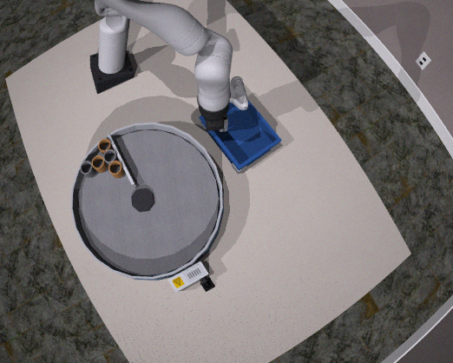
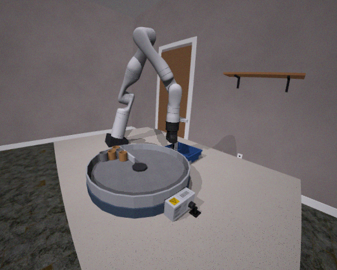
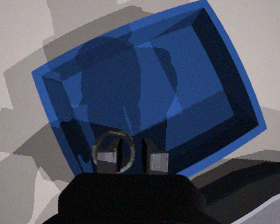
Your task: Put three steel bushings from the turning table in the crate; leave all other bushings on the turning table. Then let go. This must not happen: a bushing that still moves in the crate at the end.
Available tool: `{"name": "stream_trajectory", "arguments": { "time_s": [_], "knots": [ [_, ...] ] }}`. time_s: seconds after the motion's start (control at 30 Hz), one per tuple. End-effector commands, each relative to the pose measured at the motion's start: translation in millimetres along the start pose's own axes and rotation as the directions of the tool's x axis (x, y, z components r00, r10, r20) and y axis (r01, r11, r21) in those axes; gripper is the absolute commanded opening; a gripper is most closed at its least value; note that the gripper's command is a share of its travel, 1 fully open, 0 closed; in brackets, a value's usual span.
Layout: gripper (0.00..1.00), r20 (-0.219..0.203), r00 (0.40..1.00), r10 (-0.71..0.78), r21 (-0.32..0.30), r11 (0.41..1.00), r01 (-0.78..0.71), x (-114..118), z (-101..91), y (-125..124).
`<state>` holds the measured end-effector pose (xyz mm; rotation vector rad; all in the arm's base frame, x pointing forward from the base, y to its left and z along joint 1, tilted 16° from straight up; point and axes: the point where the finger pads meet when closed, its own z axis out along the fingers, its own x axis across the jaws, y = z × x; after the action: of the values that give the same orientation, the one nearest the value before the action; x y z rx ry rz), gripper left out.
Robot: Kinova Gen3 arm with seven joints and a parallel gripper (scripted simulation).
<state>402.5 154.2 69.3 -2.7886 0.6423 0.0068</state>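
Here, the claw [image 1: 221,128] [image 2: 174,146] [image 3: 132,150] stands partly apart over the blue crate [image 1: 260,154] [image 2: 193,157] [image 3: 259,106], 1 grey ring [image 3: 113,132] overlapping 1 fingertip [image 3: 107,157] in wrist view.

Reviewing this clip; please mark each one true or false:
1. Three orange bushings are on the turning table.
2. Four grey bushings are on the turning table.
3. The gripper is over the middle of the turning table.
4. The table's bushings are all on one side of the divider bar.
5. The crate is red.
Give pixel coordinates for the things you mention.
1. Three orange bushings [image 1: 115,174] [image 2: 122,157] are on the turning table [image 1: 159,230] [image 2: 137,184]. True.
2. Four grey bushings [image 1: 109,161] [image 2: 103,157] are on it. False: two are.
3. The gripper [image 1: 221,128] [image 2: 173,148] [image 3: 132,150] is over the table's middle. False: it is at the crate [image 1: 261,153] [image 2: 196,157] [image 3: 261,117].
4. The table's bushings are all on one side of the divider bar [image 1: 123,160] [image 2: 131,157]. True.
5. The crate is red. False: it is blue.
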Motion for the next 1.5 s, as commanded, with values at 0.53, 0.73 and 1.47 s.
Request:
{"name": "stream_trajectory", "arguments": {
  "time_s": [0.53, 0.73, 1.47],
  "knots": [
    [0.47, -0.002, 1.000, 0.001, 0.001, 1.000, -0.001, -0.1, -6.1, -0.4],
    [0.47, -0.005, 1.000, 0.001, 0.005, 1.000, -0.001, 0.1, -10.5, -1.2],
    [0.47, -0.007, 1.000, 0.002, 0.009, 1.000, -0.002, 0.3, -14.8, -2.0]
  ]
}}
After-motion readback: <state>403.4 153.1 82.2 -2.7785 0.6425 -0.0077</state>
